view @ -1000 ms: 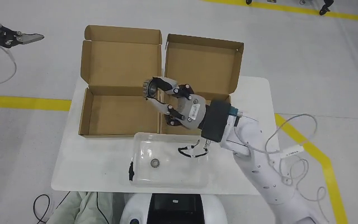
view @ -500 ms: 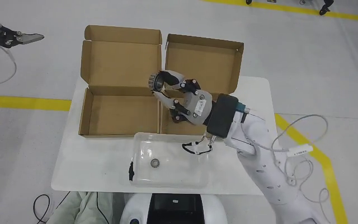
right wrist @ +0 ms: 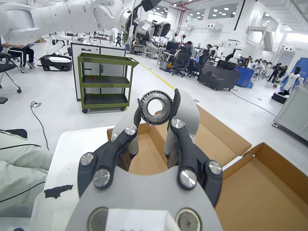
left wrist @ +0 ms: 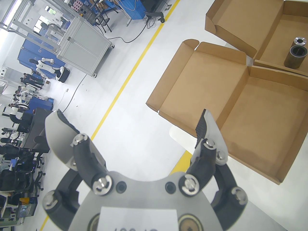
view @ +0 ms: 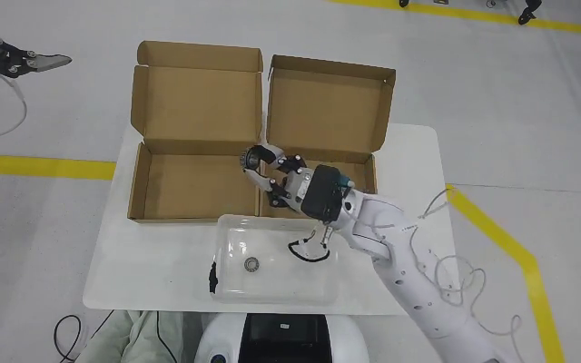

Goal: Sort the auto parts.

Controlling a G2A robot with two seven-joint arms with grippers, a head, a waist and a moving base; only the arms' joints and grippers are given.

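Two bearings [right wrist: 156, 110] [view: 253, 264], two boxes [view: 195, 186] [view: 327, 109], one tray [view: 272, 283].
Right gripper [view: 252, 161] pinches one bearing above the left box's inner wall; the other lies in the tray. Two cylinders [left wrist: 295, 57] stand in the right box. Left gripper [left wrist: 132, 118] gapes wide, off-table.

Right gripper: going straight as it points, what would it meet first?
Probably nothing near; the right gripper, shut on the bearing, points over the left cardboard box and its open lid. It is high enough to pass above.
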